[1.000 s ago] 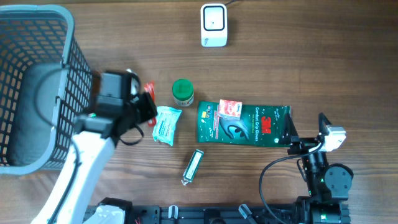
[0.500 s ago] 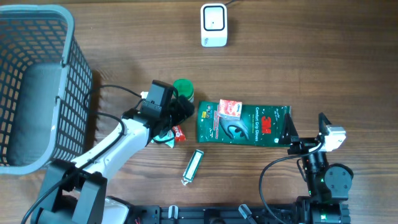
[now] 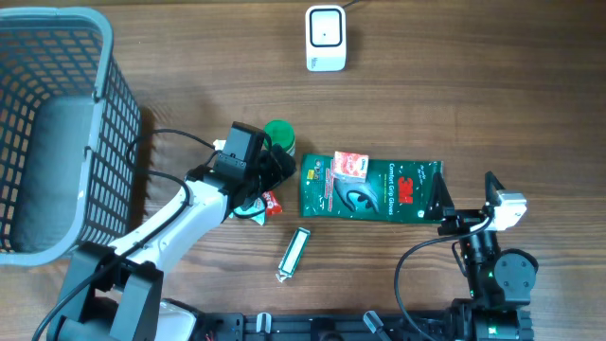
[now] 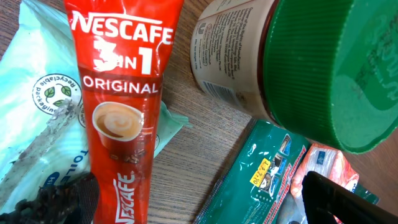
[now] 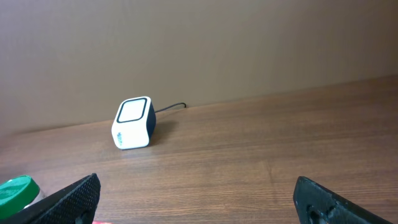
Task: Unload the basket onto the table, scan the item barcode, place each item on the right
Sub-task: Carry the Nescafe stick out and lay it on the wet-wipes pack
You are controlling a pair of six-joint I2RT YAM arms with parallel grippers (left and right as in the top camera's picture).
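The white barcode scanner (image 3: 325, 38) stands at the back of the table and shows far off in the right wrist view (image 5: 132, 122). A red Nescafe stick (image 4: 124, 106) lies partly on a mint wipes packet (image 4: 37, 106); from overhead only its end (image 3: 272, 202) shows. My left gripper (image 3: 273, 180) hangs open low over it (image 4: 199, 208), holding nothing, its left finger (image 4: 62, 199) over the stick's end. Beside it stands a green-lidded jar (image 4: 323, 68). My right gripper (image 3: 445, 210) rests open and empty (image 5: 199, 205) at the right end of the green 3M pack (image 3: 374, 189).
A grey wire basket (image 3: 57, 142) fills the left side. A small red and white packet (image 3: 350, 166) lies on the green pack. A narrow green stick pack (image 3: 295, 253) lies toward the front edge. The scanner's cable runs off the back.
My left gripper carried the red stick from beside the basket to the right, set it on the wipes packet and opened. The right arm has not moved.
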